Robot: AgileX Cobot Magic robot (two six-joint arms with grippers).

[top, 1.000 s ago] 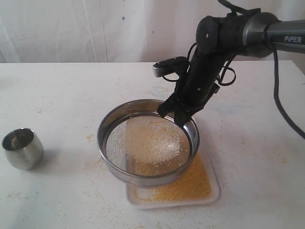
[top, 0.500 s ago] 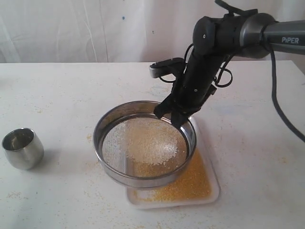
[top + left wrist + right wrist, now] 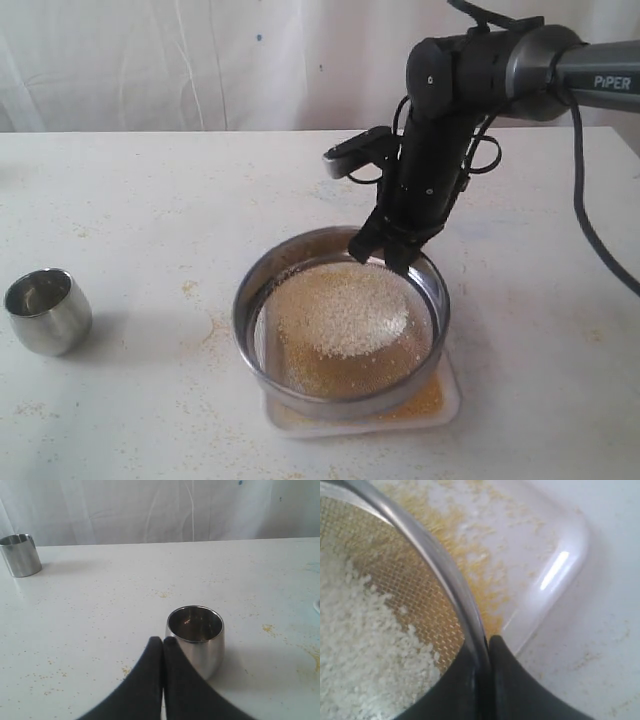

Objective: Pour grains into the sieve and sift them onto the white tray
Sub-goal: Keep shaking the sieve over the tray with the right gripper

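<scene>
While the right gripper (image 3: 386,252) pinched the rim of the sieve (image 3: 335,402), it was over the white tray (image 3: 300,420) with pale grains (image 3: 345,312) heaped on its mesh (finer yellow ones lay beneath). The left gripper (image 3: 163,641) was closed, empty, just beside a steel cup (image 3: 196,642).

Sieve (image 3: 340,405) on the white tray (image 3: 448,396) hogs the middle, right arm (image 3: 430,170) hangs over its 1 o'clock rim. Steel cup (image 3: 47,312) way off at 9, open table (image 3: 150,200) between.
</scene>
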